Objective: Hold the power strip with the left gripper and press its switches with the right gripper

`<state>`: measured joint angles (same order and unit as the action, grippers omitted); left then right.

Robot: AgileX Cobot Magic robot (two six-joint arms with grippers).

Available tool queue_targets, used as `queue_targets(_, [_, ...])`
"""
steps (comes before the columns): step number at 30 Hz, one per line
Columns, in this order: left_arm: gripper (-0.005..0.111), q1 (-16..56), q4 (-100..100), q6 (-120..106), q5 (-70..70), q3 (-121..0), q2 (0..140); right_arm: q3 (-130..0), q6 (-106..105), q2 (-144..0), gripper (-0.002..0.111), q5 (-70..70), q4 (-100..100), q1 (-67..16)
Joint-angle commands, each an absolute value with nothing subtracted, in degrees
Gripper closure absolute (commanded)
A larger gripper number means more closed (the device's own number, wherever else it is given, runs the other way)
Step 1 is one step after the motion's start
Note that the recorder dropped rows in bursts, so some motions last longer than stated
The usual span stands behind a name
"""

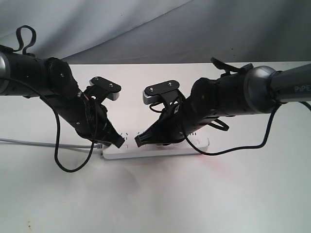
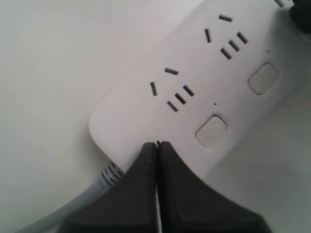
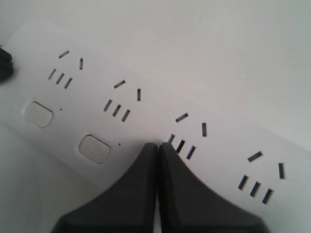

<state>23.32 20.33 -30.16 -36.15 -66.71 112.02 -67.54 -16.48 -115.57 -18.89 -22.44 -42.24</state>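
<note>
the cord runs in from the left to the strip, flat on the table. the left claw, closed, rests on the strip's cord end beside the first switch. the right claw, likewise closed, points at the third outlet; its switch is hidden underneath. risk: the tip presses bare plastic, or the merely pinned strip skids sideways.

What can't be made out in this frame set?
- Exterior view: the power strip top, mostly hidden behind the left gripper and right gripper.
- Right wrist view: any switch beyond the two visible switches, covered by that gripper; pressing contact unclear.
- Left wrist view: the cord, cut off at the edge.
</note>
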Motion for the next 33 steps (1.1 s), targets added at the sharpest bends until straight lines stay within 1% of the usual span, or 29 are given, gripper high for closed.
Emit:
queue_targets(1, [0.107,23.61,20.87,-29.59,-36.0,-66.95,112.09,-66.75,-15.31,-116.94,0.108,-23.33,-20.71,-42.88])
queue_targets(9, [0.107,23.61,20.87,-29.59,-36.0,-66.95,112.09,-66.75,-15.07,-111.02,0.108,-20.71,-20.14,-42.88])
queue_targets(18, [0.107,23.61,20.87,-29.59,-36.0,-66.95,112.09,-66.47,-14.95,-113.36,0.108,-22.67,-20.14,-42.88])
queue_targets(33, [0.107,23.61,20.87,-29.59,-36.0,-66.95,112.09,-66.47,-14.95,-114.44,0.108,-21.45,-19.7,-42.88])
